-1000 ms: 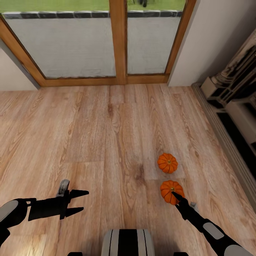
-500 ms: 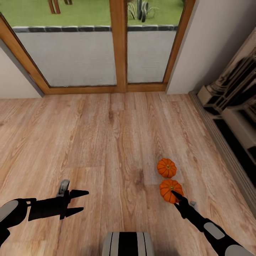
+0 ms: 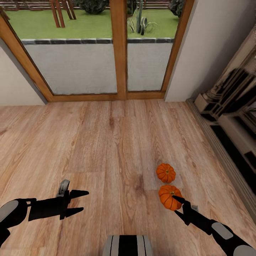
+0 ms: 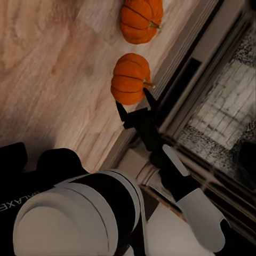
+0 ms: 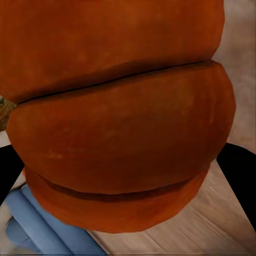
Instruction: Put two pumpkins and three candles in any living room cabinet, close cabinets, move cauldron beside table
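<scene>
Two orange ribbed pumpkins are at the right, the far one on the wooden floor and the near one held above it. The far pumpkin [image 3: 166,172] [image 4: 140,18] sits free. The near pumpkin [image 3: 170,196] [image 4: 129,79] [image 5: 122,133] is between the fingers of my right gripper [image 3: 176,204] [image 4: 133,101], which press on both of its sides. In the right wrist view its orange skin is very close, with a black finger [image 5: 240,181] at each side. My left gripper [image 3: 81,202] hovers open over bare floor at the left, holding nothing. The candles, cabinet, cauldron and table are out of view.
A glass door with a wooden frame [image 3: 119,53] stands ahead, with a lawn behind it. Along the right wall runs a dark and beige structure [image 3: 231,117] with a low ledge close to the pumpkins. My base [image 3: 128,245] is at the bottom.
The head camera has tilted up, so the whole scene slid down. The near pumpkin is now closer to the far one, and the right gripper's fingers have spread around it. The left arm is unchanged.
</scene>
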You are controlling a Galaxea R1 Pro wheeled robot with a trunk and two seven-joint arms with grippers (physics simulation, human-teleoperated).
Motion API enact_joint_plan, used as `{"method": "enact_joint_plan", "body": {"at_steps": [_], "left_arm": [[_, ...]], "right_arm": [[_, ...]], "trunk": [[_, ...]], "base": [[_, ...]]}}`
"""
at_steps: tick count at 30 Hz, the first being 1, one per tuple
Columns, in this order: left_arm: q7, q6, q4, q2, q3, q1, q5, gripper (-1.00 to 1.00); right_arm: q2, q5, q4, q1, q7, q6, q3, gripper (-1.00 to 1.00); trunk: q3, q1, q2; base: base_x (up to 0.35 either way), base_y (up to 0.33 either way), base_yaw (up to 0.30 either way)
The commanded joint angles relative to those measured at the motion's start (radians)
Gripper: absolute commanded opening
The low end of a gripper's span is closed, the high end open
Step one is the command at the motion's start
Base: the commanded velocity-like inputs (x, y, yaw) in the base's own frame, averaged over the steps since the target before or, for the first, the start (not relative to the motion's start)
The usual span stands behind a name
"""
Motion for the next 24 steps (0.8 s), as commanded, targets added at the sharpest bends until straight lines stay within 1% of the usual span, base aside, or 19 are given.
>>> {"method": "enact_joint_plan", "body": {"at_steps": [1, 9, 24], "left_arm": [[0.009, 0.000, 0.000, 0.001, -0.001, -0.001, 0.010, 1.00], [0.010, 0.000, 0.000, 0.001, -0.001, -0.001, 0.010, 1.00], [0.010, 0.000, 0.003, 0.000, -0.001, -0.001, 0.009, 1.00]], "right_arm": [[-0.002, -0.007, -0.004, -0.001, 0.002, 0.004, 0.009, -1.00], [-0.003, -0.008, -0.064, -0.001, 0.003, 0.010, 0.011, -1.00], [0.000, -0.008, -0.074, -0.001, 0.006, -0.001, 0.009, -1.00]], "trunk": [[0.003, -0.001, 0.000], [0.034, -0.004, 0.002], [0.092, -0.011, 0.005]], "base": [[0.000, 0.000, 0.000], [0.000, 0.000, 0.000], [0.000, 0.000, 0.000]]}}
